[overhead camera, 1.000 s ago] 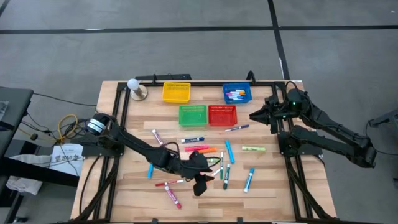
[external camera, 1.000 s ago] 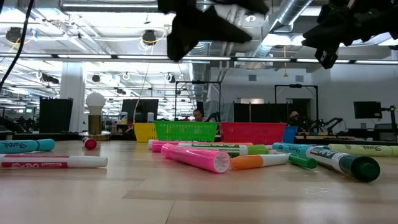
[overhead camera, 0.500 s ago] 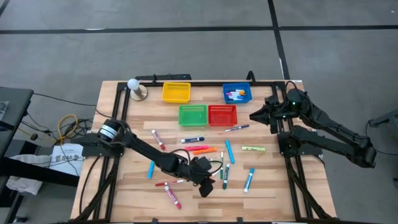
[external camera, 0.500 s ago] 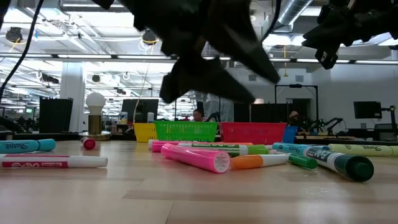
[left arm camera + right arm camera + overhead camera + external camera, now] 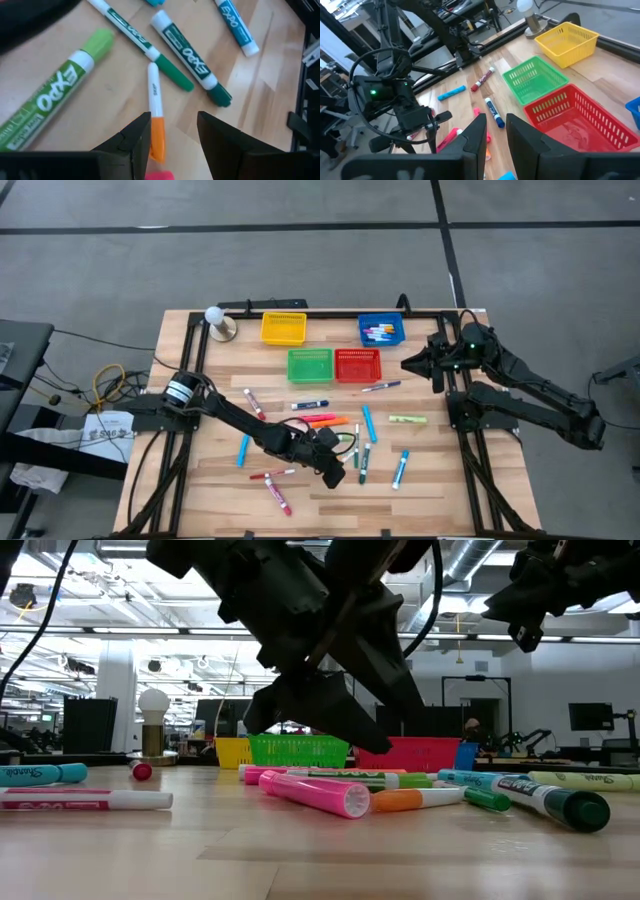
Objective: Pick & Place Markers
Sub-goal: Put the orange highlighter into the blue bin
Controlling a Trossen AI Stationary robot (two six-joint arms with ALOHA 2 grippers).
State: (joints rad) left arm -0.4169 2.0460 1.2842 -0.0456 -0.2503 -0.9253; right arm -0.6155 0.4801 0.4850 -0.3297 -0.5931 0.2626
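**Spotter:** Where is your left end effector (image 5: 333, 468) just now?

**Operator:** I see it well apart from the small red square mesh basket (image 5: 357, 365), out toward the front edge of the wooden counter (image 5: 440, 470). In the low view it hangs above the wood and does not touch it.

**Spotter:** And how do its fingers stand?

**Operator:** Spread, and pinching nothing. In my left wrist view a thin white marker with an orange cap (image 5: 156, 117) lies flat on the counter under the gap, nearer one finger (image 5: 135, 137) than the other.

**Spotter:** What lies around it?

**Operator:** Two white markers with dark green caps (image 5: 172, 75) (image 5: 192, 55) and a fat light green marker (image 5: 55, 100), all lying flat near the orange-capped one. The rest of the loose markers are scattered on the same side of the red basket.

**Spotter:** And the right end effector (image 5: 408, 365)?

**Operator:** It hangs raised, just beside the red basket, on the right arm's side. Its fingers are nearly pressed together with a thin gap, and nothing is between them.

**Spotter:** Are any markers put away?

**Operator:** A few markers (image 5: 380, 333) lie in the blue mesh basket (image 5: 362, 330), just behind the red one.
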